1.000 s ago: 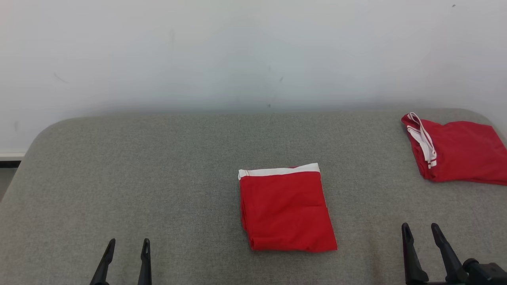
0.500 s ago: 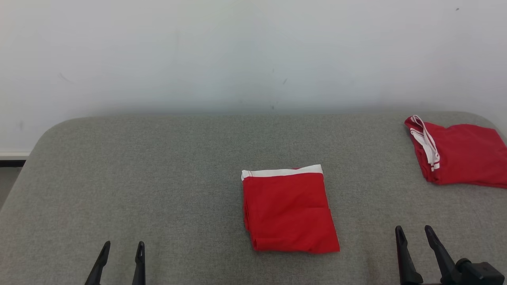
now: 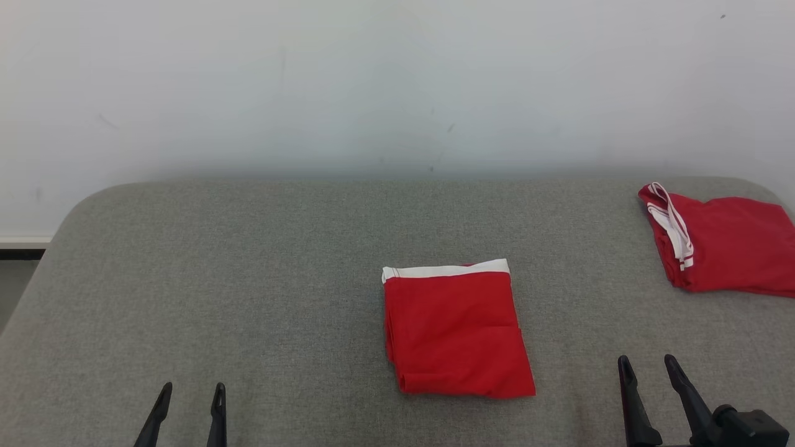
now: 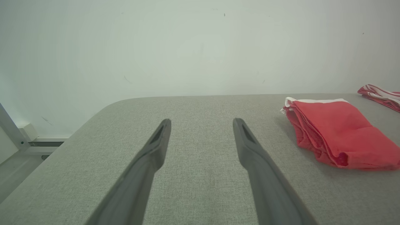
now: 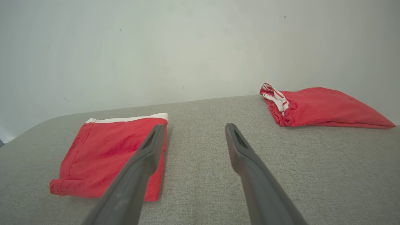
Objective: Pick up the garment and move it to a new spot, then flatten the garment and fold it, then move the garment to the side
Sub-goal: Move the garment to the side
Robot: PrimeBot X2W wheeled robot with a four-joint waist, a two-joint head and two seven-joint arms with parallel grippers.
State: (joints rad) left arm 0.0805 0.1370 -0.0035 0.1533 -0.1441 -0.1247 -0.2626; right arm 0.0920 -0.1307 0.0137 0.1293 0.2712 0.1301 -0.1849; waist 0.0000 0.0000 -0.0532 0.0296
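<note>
Two red things lay on the grey table (image 3: 248, 279). Our folded garment (image 3: 456, 332) sat in the middle, a neat square with its white band (image 3: 446, 270) at the far edge, flat and touching nothing else. The other red garment (image 3: 723, 251) lay well apart, at the far right corner. Our left gripper (image 3: 192, 389) hung low at the near left with its two fingers spread wide and nothing between them. Our right gripper (image 3: 646, 361) hung at the near right, also spread wide and holding nothing. We thought the folding looked done, so the step in hand was to move the folded garment to the side. To do that well, we needed to come in low from both sides, slide a finger under the whole stack, and pinch all the layers at once. A slow, level lift would keep the folds from falling open. We also needed to set it down beside the other red garment, not on top of it.
</note>
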